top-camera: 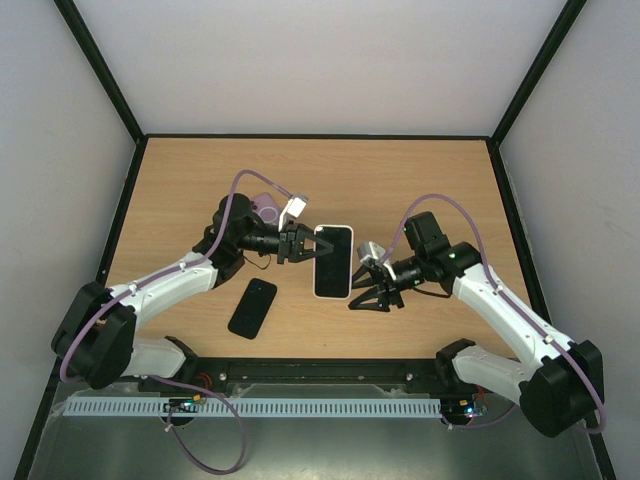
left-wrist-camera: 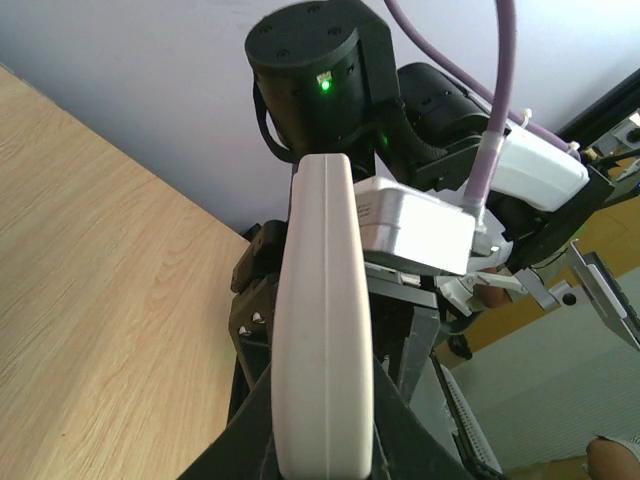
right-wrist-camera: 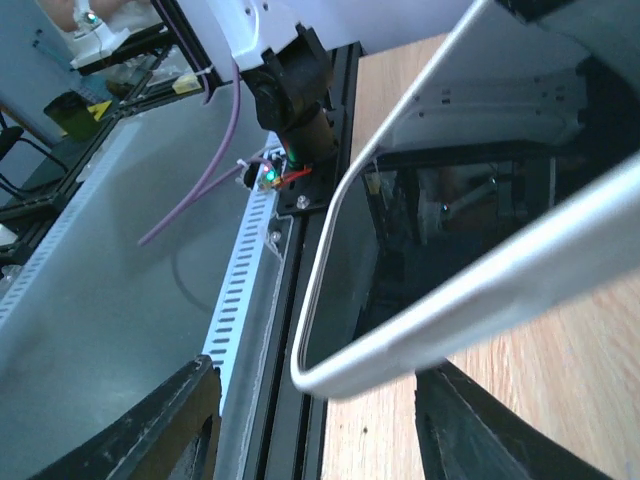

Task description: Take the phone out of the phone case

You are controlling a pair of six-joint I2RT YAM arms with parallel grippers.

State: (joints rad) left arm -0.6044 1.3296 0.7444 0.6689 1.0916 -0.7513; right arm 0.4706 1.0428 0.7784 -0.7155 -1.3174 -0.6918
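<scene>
A phone with a black screen sits in a white case [top-camera: 333, 261], held well above the wooden table at its middle. My left gripper [top-camera: 303, 243] is shut on the case's left long edge. In the left wrist view the white case edge [left-wrist-camera: 320, 320] runs upright between the dark fingers of that gripper [left-wrist-camera: 322, 440]. My right gripper [top-camera: 368, 296] is open at the case's near right corner. In the right wrist view the case's rounded corner [right-wrist-camera: 400, 345] lies between the spread fingers of that gripper [right-wrist-camera: 320, 430], and I see no contact.
A flat black phone-shaped slab [top-camera: 252, 308] lies on the table near the front, left of centre. A small pale purple object [top-camera: 265, 208] shows behind the left arm. Black frame rails run along the table's edges [top-camera: 300, 370].
</scene>
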